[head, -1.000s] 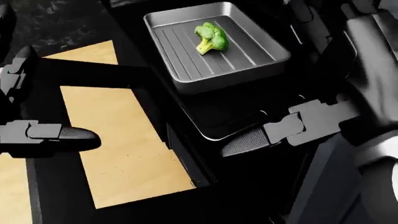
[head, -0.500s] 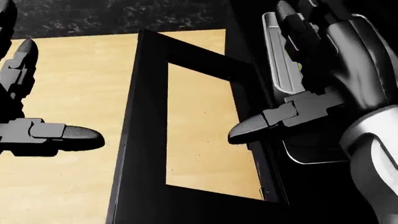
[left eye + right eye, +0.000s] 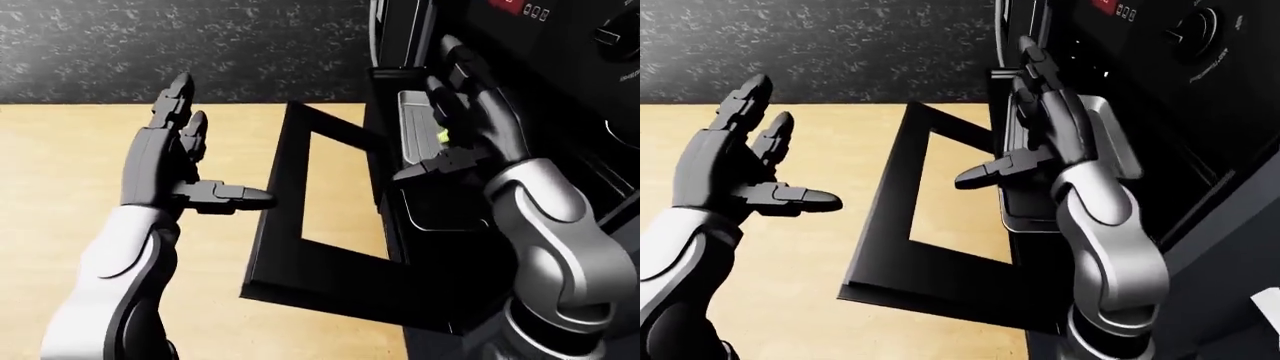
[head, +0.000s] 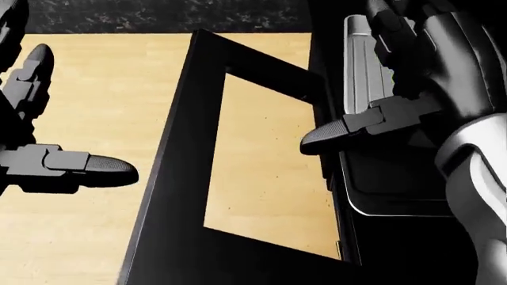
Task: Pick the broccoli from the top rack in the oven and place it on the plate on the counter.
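The broccoli (image 3: 440,136) shows only as a small green patch behind my right hand, lying in the grey metal tray (image 3: 408,124) on the oven's pulled-out rack. The tray also shows in the head view (image 4: 361,65). My right hand (image 3: 425,112) is open, fingers spread upward over the tray, thumb pointing left; it does not grip anything. My left hand (image 3: 225,150) is open and empty, held over the floor left of the oven door. No plate is in view.
The black oven door (image 3: 300,255) hangs open and lowered between my hands, its window showing the wooden floor (image 3: 60,150). The oven's control panel with a knob (image 3: 1190,30) is at the top right. A dark speckled wall (image 3: 200,45) runs along the top.
The whole picture has shifted: the camera moved, so the tray slid to the right edge and the broccoli went behind my right hand. The hands keep their open pose.
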Controlling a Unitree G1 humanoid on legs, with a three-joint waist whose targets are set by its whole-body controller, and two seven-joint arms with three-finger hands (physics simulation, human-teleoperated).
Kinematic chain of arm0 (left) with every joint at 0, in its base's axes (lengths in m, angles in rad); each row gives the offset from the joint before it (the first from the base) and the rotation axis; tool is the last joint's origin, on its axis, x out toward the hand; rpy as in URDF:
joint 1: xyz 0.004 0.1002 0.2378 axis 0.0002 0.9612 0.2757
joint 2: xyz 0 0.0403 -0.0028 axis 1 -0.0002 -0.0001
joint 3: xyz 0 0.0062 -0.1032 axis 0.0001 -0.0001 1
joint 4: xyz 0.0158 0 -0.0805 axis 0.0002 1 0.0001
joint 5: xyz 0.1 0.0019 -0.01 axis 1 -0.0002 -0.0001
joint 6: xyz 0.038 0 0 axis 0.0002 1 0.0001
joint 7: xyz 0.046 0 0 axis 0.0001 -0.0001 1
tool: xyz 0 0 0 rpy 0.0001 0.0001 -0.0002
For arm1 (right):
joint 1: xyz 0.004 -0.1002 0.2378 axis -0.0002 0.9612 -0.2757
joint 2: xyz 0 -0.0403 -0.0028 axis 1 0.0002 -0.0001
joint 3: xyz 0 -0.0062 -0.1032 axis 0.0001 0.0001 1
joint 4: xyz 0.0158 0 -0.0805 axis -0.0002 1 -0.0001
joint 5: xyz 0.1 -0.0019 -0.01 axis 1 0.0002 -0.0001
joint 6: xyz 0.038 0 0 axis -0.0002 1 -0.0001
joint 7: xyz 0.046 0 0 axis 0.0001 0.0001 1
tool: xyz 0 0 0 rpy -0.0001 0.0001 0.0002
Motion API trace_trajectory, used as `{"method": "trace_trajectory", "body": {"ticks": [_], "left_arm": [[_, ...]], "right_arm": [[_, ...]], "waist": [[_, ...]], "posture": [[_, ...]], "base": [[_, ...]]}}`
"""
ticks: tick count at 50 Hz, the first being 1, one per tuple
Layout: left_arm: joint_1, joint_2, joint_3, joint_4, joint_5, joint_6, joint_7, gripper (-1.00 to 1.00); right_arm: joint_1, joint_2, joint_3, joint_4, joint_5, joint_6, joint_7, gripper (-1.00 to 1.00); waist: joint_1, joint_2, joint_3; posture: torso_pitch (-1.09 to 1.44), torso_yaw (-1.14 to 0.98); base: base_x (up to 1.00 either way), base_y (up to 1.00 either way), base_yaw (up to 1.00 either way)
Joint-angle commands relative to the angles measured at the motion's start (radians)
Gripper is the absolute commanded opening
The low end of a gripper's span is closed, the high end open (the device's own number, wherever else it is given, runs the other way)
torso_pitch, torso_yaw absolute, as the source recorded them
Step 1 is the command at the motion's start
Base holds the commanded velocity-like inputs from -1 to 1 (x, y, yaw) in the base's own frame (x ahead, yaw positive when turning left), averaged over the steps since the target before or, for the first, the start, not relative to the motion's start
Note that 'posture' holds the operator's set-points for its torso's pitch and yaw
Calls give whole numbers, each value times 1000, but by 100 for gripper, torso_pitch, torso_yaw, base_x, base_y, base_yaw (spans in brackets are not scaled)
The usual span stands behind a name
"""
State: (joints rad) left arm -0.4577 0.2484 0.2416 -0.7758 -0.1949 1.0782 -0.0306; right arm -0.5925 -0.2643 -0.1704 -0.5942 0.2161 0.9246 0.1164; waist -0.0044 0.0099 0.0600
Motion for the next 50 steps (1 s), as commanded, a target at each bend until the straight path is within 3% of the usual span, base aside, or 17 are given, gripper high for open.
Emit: {"method": "trace_trajectory", "body": {"ticks": [1, 2, 3, 7, 11, 14, 15, 16, 23, 28, 29, 31, 34, 40, 43, 45, 50], "left_arm": [[-24, 11, 0, -4, -2, -17, -2, 100], [-28, 12, -1, -3, -2, -16, -2, 100], [-32, 12, -1, -6, -3, -10, -2, 100], [-38, 14, 2, -16, -7, 5, 0, 100], [-39, 16, 1, -8, -6, -4, -1, 100], [-40, 16, 7, -22, -11, 11, 0, 100], [-41, 16, 6, -19, -12, 8, 1, 100], [-41, 18, 5, -15, -11, 5, 0, 100], [-93, 49, 50, -14, -51, 53, 0, 100], [-97, 64, 57, -12, -72, 54, 11, 100], [-98, 67, 58, -14, -76, 57, 14, 100], [-101, 70, 58, -14, -82, 60, 19, 100], [-102, 72, 57, -17, -89, 62, 25, 100], [-106, 79, 61, -21, -104, 70, 34, 100], [-93, 77, 57, -19, -104, 58, 36, 100], [-87, 77, 55, -16, -104, 49, 35, 100], [-87, 80, 56, -15, -105, 48, 36, 100]], "right_arm": [[-27, -10, -27, -13, -9, -33, -11, 100], [-28, -12, -31, -19, -6, -27, -16, 100], [-26, -14, -32, -16, -5, -33, -17, 100], [-35, -21, -38, -16, 3, -32, -29, 100], [-43, -33, -49, -13, 14, -32, -42, 100], [-37, -35, -39, -10, 10, -43, -45, 100], [-42, -35, -39, -15, 12, -34, -48, 100], [-46, -37, -38, -9, 11, -36, -47, 100], [-128, -65, -41, 15, 8, 16, -60, 100], [-145, -79, -54, 15, 17, 36, -61, 100], [-149, -82, -56, 11, 22, 42, -62, 100], [-150, -85, -55, 8, 28, 47, -62, 100], [-151, -92, -61, 5, 35, 53, -62, 100], [-180, -106, -61, 8, 46, 70, -67, 100], [-191, -113, -58, 22, 44, 66, -68, 100], [-189, -118, -50, 30, 37, 57, -61, 100], [-190, -122, -36, 57, 9, 50, -36, 100]], "waist": [[-4, 15, -36], [-2, 61, -34], [3, 29, -18], [7, 30, -26], [14, -20, -18], [15, -95, -29], [14, -60, -18], [19, -72, -23], [10, -19, -27], [-13, 67, -51], [0, 46, -15], [-1, 41, -46], [2, 54, -46], [6, 32, -48], [10, 4, -51], [20, -75, -45], [11, -14, -20]], "posture": [[0, 0], [0, 0], [0, 0], [0, 0], [0, 0], [0, 0], [0, 0], [0, 0], [0, 0], [0, 0], [0, 0], [0, 0], [0, 0], [0, 0], [0, 0], [0, 0], [0, 0]], "base": [[15, -1, 0], [20, -4, 0], [23, -5, 0], [23, -5, 0], [24, -5, 0], [24, -4, 0], [25, -3, 0], [24, -4, 0], [23, 0, 0], [19, 0, 0], [2, 0, 0], [0, -6, 0], [0, -34, 0], [0, -38, 0], [0, -29, 0], [0, 0, 0], [0, 0, 0]]}}
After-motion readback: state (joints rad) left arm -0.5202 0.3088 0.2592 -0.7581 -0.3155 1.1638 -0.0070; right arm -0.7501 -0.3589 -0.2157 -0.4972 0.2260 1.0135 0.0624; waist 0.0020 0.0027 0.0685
